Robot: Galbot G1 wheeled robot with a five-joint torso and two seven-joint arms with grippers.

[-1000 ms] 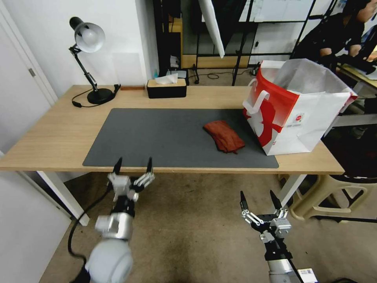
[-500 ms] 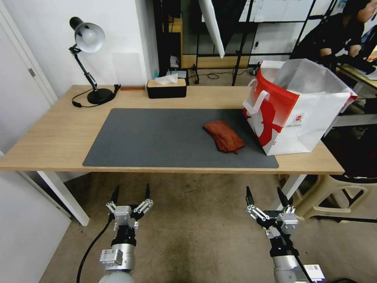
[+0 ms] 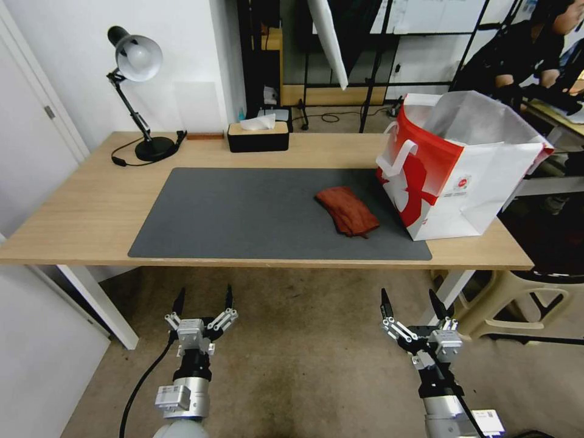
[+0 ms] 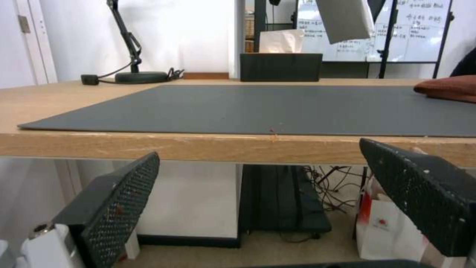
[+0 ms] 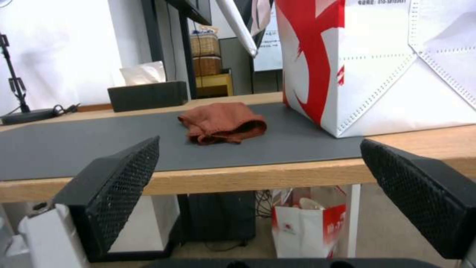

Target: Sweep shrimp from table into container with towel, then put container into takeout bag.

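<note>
A rust-red towel point(image 3: 347, 210) lies folded on the grey mat of the table point(image 3: 79, 207), just left of the takeout bag point(image 3: 453, 167). The bag stands upright and open at the table's right end. From the right wrist the towel point(image 5: 221, 122) and the bag point(image 5: 382, 63) show beyond the wooden edge. My left gripper point(image 3: 203, 298) hangs open below the table's front edge, over the floor. Over the floor as well, my right gripper point(image 3: 409, 303) is open and holds nothing. The shrimp and the container are out of view.
A black desk lamp point(image 3: 137, 91) and a black tissue box point(image 3: 258, 135) stand along the table's back edge. A plastic stool point(image 3: 517, 304) sits on the floor at the right. Another small bag point(image 5: 307, 227) rests under the table.
My left arm dropped from near the table's front edge to lower over the floor a second ago. In the last half second nothing moved.
</note>
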